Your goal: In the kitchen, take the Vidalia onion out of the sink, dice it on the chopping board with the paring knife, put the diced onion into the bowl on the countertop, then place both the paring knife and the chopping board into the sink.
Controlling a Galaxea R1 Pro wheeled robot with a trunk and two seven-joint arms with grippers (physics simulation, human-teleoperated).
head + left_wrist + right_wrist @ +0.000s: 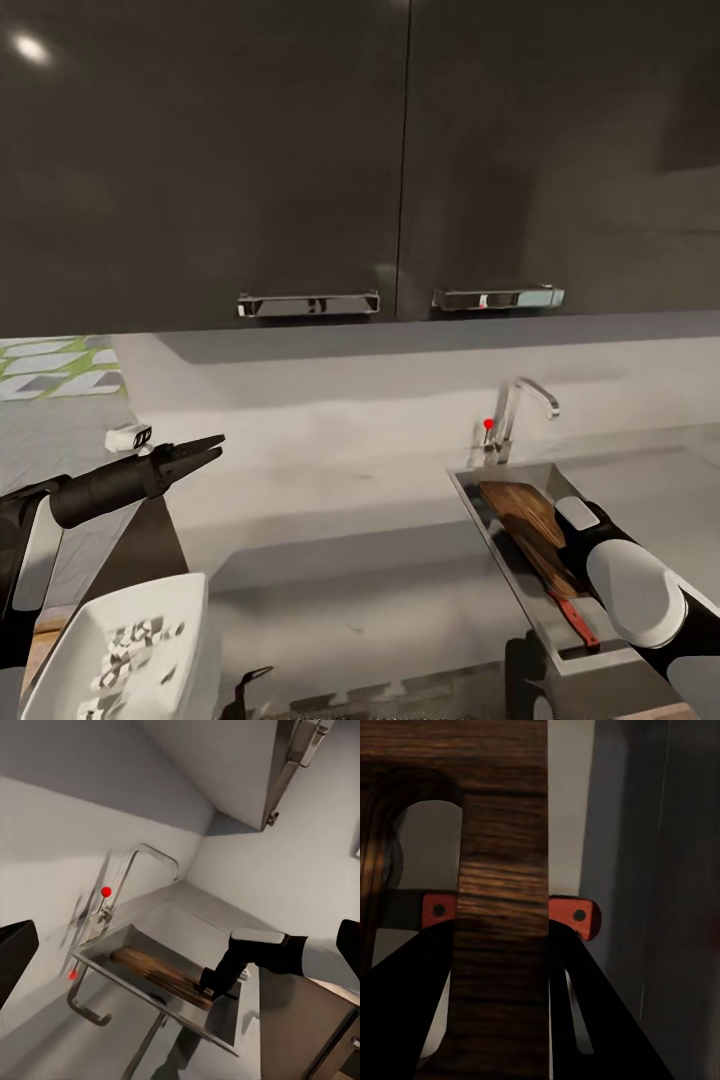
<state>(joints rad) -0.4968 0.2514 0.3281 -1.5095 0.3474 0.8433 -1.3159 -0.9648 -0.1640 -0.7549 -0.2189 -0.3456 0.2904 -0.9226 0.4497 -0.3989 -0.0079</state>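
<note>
Sink (470, 490): steel basin set in the grey countertop (380, 590), with a chrome tap (520, 410) and red knob (488, 424) at its back edge. Chopping board (525, 520): dark wood grain, inside the basin, leaning at a tilt with one end raised toward the tap. Paring knife (575, 618): reddish handle showing in the basin at the board's near end, partly under the board; the right wrist view has the handle (577, 916) crossing behind the board's edge (502, 907) near the slot hole. Right gripper (502, 967): reaching down into the sink, its two dark fingers (405, 997) lying on either side of the strip of board beside the slot, pinching that strip. Left gripper (195, 455): raised above the counter well to the left of the sink, fingers spread wide open, nothing between them. Bowl (90, 620): white, on the counter at the near left, holding pale diced onion pieces (135, 645). Dark wall cupboards (300, 150) with metal bar handles (308, 304) hang above.
</note>
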